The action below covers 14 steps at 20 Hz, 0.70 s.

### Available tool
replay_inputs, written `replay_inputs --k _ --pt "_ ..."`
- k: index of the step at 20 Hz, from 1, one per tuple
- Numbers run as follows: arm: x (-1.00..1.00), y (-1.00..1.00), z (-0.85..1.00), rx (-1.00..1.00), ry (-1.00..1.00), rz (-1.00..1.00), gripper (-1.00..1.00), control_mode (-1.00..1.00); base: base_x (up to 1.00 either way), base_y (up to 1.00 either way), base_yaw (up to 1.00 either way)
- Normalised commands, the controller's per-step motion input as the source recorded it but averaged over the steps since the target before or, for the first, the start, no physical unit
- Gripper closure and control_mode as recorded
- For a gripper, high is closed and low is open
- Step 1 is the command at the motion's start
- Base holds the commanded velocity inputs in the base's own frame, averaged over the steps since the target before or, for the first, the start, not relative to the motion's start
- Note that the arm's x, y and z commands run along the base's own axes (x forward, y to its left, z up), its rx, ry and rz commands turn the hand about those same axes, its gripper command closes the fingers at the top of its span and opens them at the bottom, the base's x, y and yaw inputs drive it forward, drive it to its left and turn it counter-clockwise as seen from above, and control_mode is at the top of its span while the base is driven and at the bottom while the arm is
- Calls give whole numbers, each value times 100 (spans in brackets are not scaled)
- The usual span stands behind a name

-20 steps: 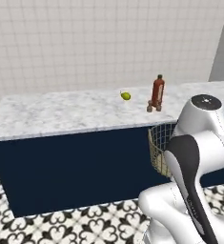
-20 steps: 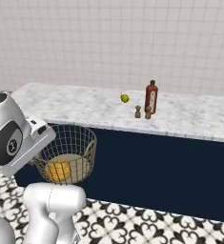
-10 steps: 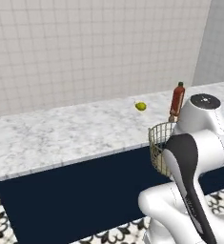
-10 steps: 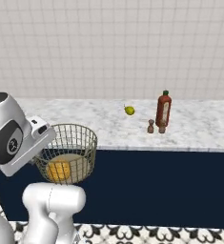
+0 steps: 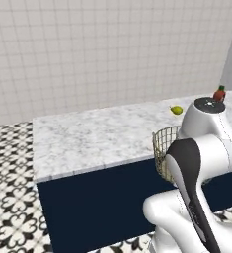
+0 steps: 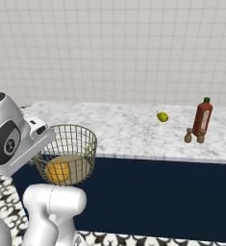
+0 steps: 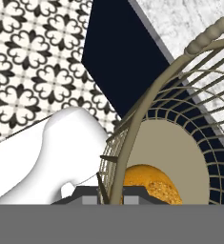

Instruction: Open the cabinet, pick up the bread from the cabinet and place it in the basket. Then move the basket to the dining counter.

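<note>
My gripper [image 6: 43, 142] is shut on the rim of the wire basket [image 6: 72, 153] and holds it in the air just in front of the dining counter [image 6: 129, 135], about level with its marble top. The golden-orange bread [image 6: 58, 171] lies on the basket's beige bottom. In the hand view the gripper [image 7: 111, 192] pinches the tan rim of the basket [image 7: 147, 114], with the bread [image 7: 149, 184] right beyond. In the left base view the basket [image 5: 162, 147] peeks out behind my arm, against the dining counter [image 5: 88, 139]. The cabinet is out of view.
On the marble top lie a small yellow-green fruit [image 6: 162, 116], a red bottle [image 6: 202, 117] and two small brown shakers [image 6: 188, 137]. A tiled wall stands behind. The counter's left end [image 5: 36, 148] meets patterned floor [image 5: 9, 197].
The whole picture has shifted: the base has moved, so the counter, fruit and bottle sit further right in both base views. The basket stays in my grip with the bread inside.
</note>
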Motion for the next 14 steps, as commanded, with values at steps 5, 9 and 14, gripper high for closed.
replay_inputs --k 5,9,14 --pt "0 0 0 0 0 0 100 100 35 4 26" --pt "0 0 0 0 0 0 100 100 59 19 9" --pt "0 0 0 0 0 0 100 100 58 12 0"
